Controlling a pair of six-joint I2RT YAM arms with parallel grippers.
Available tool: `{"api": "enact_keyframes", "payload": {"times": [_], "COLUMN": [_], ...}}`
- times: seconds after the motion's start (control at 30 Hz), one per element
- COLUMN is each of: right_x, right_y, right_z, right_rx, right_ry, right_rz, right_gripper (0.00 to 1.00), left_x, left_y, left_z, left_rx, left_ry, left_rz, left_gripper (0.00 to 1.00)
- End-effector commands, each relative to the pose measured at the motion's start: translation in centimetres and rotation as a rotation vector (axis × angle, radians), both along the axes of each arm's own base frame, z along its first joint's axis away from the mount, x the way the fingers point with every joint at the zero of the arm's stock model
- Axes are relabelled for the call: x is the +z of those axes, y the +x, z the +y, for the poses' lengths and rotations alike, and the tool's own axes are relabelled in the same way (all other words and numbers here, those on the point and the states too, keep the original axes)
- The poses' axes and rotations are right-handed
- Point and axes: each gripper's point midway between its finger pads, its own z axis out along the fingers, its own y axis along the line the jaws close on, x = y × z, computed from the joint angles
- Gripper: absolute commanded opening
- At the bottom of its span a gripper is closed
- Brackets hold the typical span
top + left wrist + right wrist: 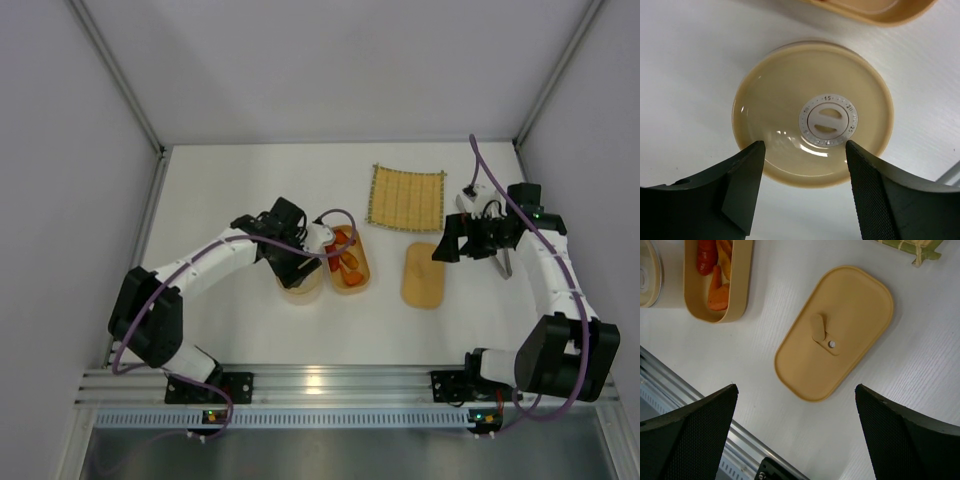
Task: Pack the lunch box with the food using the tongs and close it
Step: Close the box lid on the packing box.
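The left gripper point(805, 150) hangs with its jaws apart and empty over a round tan dish point(790, 95), with the lunch box point(875, 17) just beyond at one o'clock. The right gripper point(796, 390), spread wide and holding nothing, hovers above the lid point(850, 305). From there the lunch box, with orange food point(715, 290) inside, lies at ten o'clock.

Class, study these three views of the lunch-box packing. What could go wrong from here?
1. The left gripper hangs, jaws open, over the round cream container, not the lunch box right beside it; closing here may grab or shove the wrong item.
2. The lid lies flat on the table under the right gripper, jaws wide; a flat lid may slip rather than lift.
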Motion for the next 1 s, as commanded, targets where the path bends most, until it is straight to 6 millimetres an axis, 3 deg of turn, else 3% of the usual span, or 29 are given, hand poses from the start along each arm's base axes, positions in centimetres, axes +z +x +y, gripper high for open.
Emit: {"api": "enact_keyframes", "payload": {"times": [0.0,0.13,0.3,0.4,0.5,0.67,0.87,0.97], "right_x": [1.3,1.4,1.2,1.1,1.1,1.0,0.5,0.2], "right_y": [0.7,0.7,0.6,0.6,0.6,0.5,0.1,0.0], "right_z": [0.8,0.8,0.8,0.9,0.9,0.9,0.6,0.7], "right_rx": [0.029,0.032,0.033,0.032,0.033,0.031,0.036,0.037], "right_ry": [0.018,0.018,0.021,0.027,0.028,0.023,0.003,0.005], "right_rz": [-0.056,-0.058,-0.057,-0.055,-0.058,-0.055,-0.055,-0.048], "right_gripper": [0.99,0.99,0.99,0.99,0.99,1.0,0.99,0.99], "left_x": [-0.8,5.1,9.2,8.3,5.9,3.6,3.7,3.4], "left_y": [-4.6,-1.2,1.1,1.5,1.4,2.6,4.8,4.6], "left_z": [3.8,1.2,-0.3,-0.6,-0.9,-3.1,-5.2,-5.8], "left_rx": [-0.002,0.024,0.036,0.017,-0.009,-0.001,0.074,0.089], "left_ry": [0.173,0.061,-0.02,-0.001,0.027,-0.015,-0.079,-0.105], "left_rz": [0.194,0.059,-0.054,-0.037,0.017,0.081,0.066,0.089], "left_gripper": [0.71,0.7,0.67,0.65,0.61,0.54,0.54,0.54]}}
